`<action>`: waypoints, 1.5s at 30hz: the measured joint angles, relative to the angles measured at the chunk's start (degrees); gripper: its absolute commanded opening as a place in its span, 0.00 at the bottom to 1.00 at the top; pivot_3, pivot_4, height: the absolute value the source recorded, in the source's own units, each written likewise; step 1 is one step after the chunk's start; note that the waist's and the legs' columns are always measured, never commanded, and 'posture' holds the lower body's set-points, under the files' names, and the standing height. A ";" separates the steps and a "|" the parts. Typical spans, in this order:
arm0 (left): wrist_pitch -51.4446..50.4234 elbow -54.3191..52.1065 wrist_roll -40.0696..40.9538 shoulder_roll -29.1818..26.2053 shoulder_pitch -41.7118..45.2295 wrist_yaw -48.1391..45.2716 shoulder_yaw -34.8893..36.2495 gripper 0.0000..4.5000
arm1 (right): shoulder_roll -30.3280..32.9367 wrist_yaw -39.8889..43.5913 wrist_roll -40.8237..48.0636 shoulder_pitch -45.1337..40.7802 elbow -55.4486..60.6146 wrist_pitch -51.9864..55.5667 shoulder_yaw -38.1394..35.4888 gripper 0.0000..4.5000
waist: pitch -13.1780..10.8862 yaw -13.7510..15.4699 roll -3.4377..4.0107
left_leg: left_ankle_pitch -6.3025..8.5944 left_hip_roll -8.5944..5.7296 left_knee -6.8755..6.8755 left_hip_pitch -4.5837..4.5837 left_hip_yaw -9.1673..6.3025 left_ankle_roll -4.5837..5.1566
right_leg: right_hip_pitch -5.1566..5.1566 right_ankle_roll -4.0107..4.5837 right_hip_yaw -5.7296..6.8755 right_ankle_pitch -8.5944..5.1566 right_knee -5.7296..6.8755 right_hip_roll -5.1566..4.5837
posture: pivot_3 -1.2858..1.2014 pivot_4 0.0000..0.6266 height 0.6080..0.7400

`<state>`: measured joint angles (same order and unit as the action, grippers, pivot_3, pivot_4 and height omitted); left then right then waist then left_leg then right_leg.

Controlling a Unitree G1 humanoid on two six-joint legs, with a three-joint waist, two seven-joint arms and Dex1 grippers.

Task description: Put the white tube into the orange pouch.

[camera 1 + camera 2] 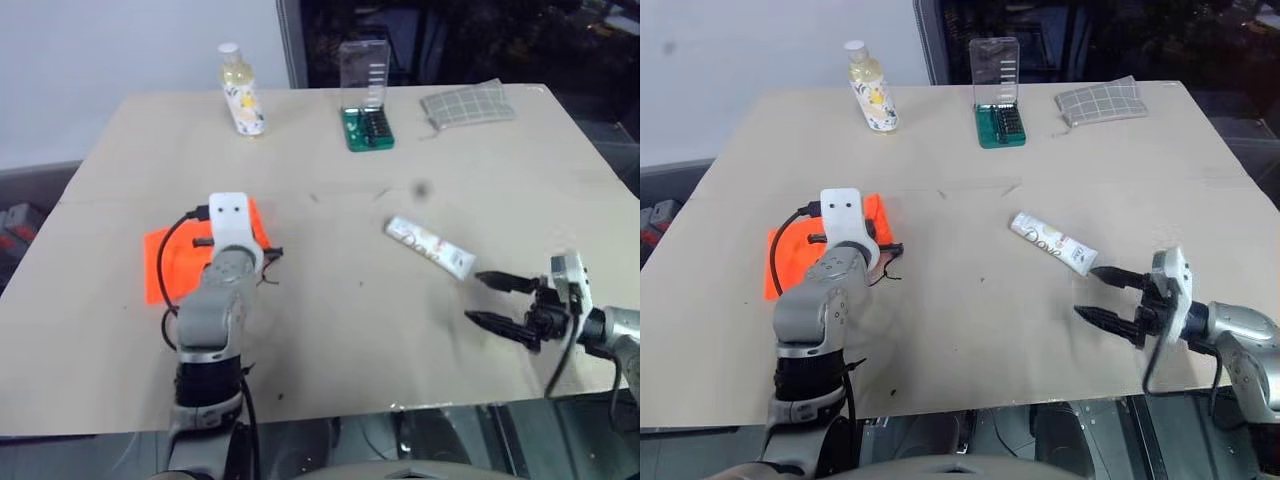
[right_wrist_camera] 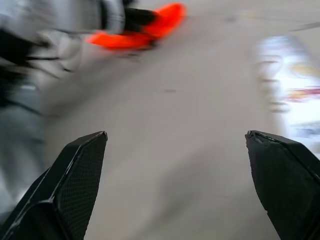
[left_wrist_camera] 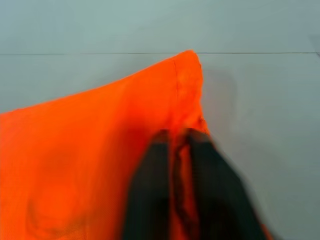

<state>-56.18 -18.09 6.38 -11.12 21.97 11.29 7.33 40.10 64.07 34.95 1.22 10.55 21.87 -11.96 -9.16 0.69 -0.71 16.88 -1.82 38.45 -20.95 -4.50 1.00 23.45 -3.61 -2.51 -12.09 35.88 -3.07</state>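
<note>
1. While the left claw (image 3: 182, 165) pinches an edge of the orange pouch (image 1: 160, 262), lift only enough to gape its mouth.
2. Bring the spread right claw (image 1: 1092, 292) squarely over the white tube (image 1: 1053, 243) lying on the worktop (image 1: 330, 330) just beside it.

a pale beige table (image 1: 330, 180) spans the scene, a thin seam line running across its top. behind its far left corner stands a plain white wall (image 1: 120, 50); to the right the background is dark, perhaps a window or glass partition (image 1: 450, 40).
</note>
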 measured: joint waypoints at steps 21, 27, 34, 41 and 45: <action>0.49 -20.90 3.02 -8.43 -17.92 -17.39 -2.65 0.01 | -5.37 -12.23 -22.10 -18.15 -18.13 -10.44 12.07 1.00 | -0.01 0.05 0.01 | -0.07 0.03 -0.08 -0.06 0.00 -0.11 | 0.09 0.03 -0.01 0.00 -0.01 -0.02 | 0.52 0.24 1.00; 1.23 -20.98 2.88 -8.60 -18.61 -18.16 -2.35 0.00 | -4.65 -9.06 -23.12 -20.37 -20.57 -7.57 15.05 0.94 | 0.00 -0.10 0.00 | -0.07 0.04 -0.07 -0.01 0.00 -0.11 | 0.06 0.03 -0.01 0.00 -0.01 0.00 | 0.52 0.24 1.00; 2.89 -21.24 2.71 -9.15 -20.19 -19.34 -1.67 0.00 | -4.57 -8.34 -23.58 -20.56 -20.59 -7.86 15.60 0.41 | 0.04 -0.34 -0.05 | -0.06 0.05 -0.07 0.07 0.02 -0.09 | -0.01 0.03 -0.03 0.00 0.00 0.00 | 0.52 0.24 1.00; 8.18 -21.46 1.93 -11.51 -24.53 -22.01 -3.34 0.00 | -4.49 -8.86 -24.72 -20.61 -20.54 -9.80 15.49 0.01 | 0.05 -0.70 -0.06 | 0.02 0.05 -0.06 0.08 0.01 0.04 | -0.02 0.04 -0.03 0.00 0.00 -0.02 | 0.52 0.24 1.00; 9.34 -21.62 3.38 -10.84 -25.12 -23.75 -3.32 0.00 | -4.27 -7.56 -25.18 -20.58 -18.46 -9.98 16.31 0.01 | 0.03 -0.83 -0.04 | 0.01 0.06 -0.07 0.04 -0.02 0.02 | 0.01 0.04 -0.01 0.00 0.00 0.00 | 0.52 0.24 1.00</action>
<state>-46.84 -39.70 9.76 -21.96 -3.15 -12.46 4.01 35.83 56.51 9.77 -19.36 -7.91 11.89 4.35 -9.13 -0.14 -0.75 16.89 -1.76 38.38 -20.90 -4.52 1.02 23.46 -3.57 -2.51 -12.08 35.88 -3.07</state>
